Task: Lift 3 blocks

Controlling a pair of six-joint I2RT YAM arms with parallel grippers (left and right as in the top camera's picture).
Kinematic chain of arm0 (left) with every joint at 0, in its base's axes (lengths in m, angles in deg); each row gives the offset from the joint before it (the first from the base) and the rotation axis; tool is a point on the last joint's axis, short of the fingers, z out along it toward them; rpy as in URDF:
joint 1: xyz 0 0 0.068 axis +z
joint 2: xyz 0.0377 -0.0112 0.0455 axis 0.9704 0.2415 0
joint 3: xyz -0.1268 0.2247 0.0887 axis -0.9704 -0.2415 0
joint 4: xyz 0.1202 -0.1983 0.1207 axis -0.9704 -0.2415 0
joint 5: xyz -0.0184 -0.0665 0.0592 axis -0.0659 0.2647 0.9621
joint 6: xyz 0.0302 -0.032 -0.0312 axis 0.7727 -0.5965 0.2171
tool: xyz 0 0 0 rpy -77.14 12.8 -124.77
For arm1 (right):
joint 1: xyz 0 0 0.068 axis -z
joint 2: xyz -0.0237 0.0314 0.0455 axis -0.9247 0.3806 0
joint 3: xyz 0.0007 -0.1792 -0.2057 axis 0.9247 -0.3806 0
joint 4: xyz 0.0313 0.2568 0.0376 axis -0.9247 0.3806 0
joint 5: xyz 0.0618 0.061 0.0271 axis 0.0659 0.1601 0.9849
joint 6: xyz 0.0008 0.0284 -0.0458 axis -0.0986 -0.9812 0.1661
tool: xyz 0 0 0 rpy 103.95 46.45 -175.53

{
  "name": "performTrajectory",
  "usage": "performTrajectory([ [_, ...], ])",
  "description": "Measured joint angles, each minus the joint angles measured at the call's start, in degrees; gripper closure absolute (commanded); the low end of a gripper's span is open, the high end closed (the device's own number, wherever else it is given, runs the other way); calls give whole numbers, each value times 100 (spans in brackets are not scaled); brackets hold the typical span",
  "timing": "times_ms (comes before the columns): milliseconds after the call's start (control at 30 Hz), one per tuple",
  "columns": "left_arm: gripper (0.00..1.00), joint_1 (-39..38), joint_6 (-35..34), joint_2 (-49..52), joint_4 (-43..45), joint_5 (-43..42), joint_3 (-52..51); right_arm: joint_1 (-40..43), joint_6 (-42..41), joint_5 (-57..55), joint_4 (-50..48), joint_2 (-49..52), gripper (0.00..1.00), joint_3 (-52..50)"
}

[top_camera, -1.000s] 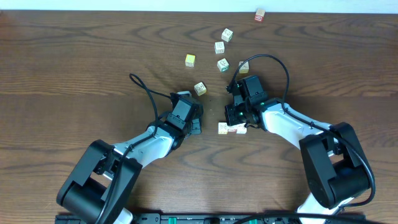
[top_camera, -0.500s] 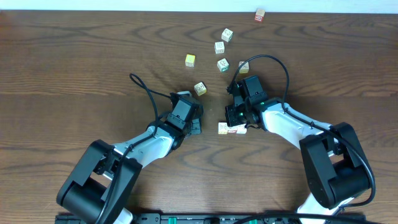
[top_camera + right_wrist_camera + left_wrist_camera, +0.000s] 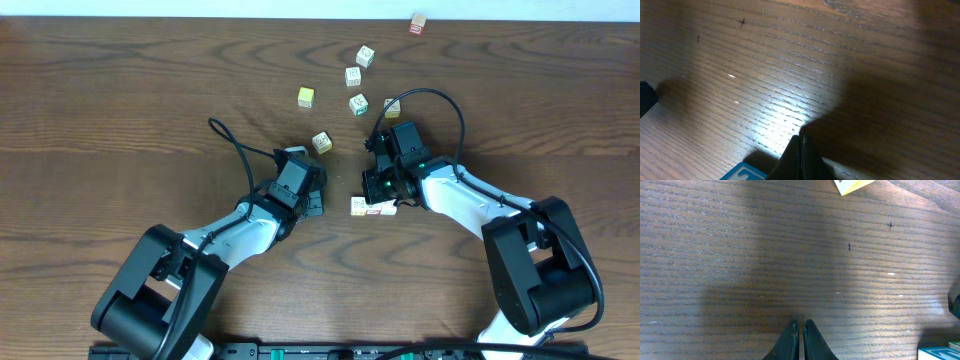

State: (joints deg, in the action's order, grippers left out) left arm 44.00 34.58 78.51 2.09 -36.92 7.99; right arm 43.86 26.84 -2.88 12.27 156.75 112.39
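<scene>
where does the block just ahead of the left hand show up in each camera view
Overhead: the block lies near the picture's middle, just above the left hand.
Left wrist: at the top edge, right of centre, only its lower corner in frame.
Right wrist: not in it.
Shared landmark: the two dark specks in the wood, also seen at upper left in the right wrist view.

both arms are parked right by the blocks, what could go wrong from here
1. The left gripper and right gripper are both shut and empty. Approaching closed would likely shove the tiny blocks instead of gripping them.
2. Both grippers sit close beside the block row mid-table. If they reach there together, they may collide.
</scene>
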Motion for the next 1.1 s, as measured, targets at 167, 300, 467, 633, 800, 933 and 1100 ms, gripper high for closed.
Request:
performTrajectory([
  [167, 93, 0, 0, 0, 0, 0, 0, 0, -2, 0, 7, 0, 99, 4],
  [300, 93, 0, 0, 0, 0, 0, 0, 0, -7, 2, 24, 0, 99, 7],
  [467, 93, 0, 2, 0, 0, 0, 0, 0, -24, 0, 26, 0, 99, 9],
  [633, 93, 0, 2, 0, -2, 0, 0, 0, -50, 0, 24, 0, 99, 9],
  [800, 93, 0, 2, 0, 0, 0, 0, 2, -90, 0, 37, 0, 99, 9],
  [933, 93, 0, 0, 0, 0, 0, 0, 2, -105, 2, 44, 0, 99, 11],
  [1100, 93, 0, 2, 0, -2, 0, 0, 0, -107, 4, 79, 0, 99, 20],
])
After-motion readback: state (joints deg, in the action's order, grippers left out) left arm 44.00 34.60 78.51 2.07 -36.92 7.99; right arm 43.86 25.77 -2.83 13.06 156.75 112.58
